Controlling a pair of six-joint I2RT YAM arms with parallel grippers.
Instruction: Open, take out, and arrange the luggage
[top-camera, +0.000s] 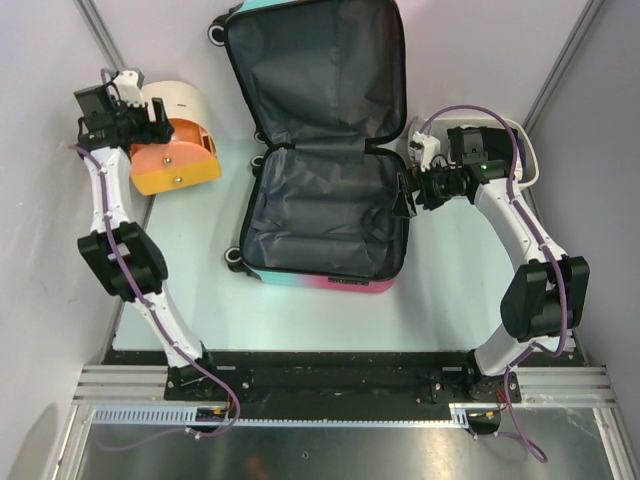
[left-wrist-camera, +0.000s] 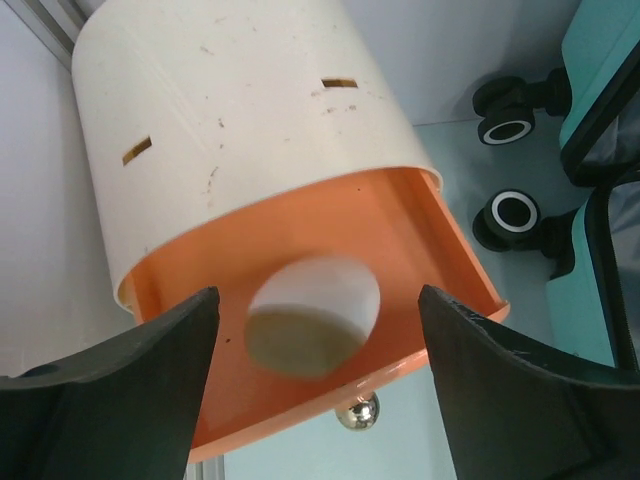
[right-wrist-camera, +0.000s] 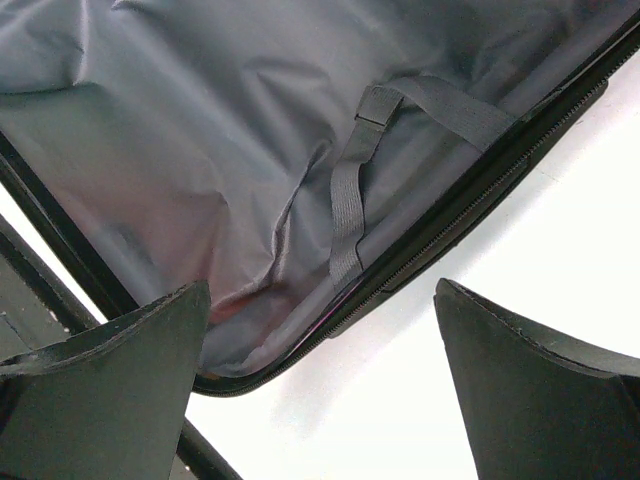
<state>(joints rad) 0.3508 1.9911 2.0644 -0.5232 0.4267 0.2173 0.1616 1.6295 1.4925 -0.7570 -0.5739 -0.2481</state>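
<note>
The luggage (top-camera: 320, 150) lies open at mid-table, lid standing up against the back wall, grey lining showing. The right gripper (right-wrist-camera: 320, 290) hangs at its right edge by the zip, jaws spread and empty. The left gripper (left-wrist-camera: 317, 295), also spread, sits over the drawer box (top-camera: 180, 150) off to the luggage's left

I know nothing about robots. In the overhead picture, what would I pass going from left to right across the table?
cream-and-orange drawer box → open luggage → right pincer, at the luggage's right edge → white basin
</note>
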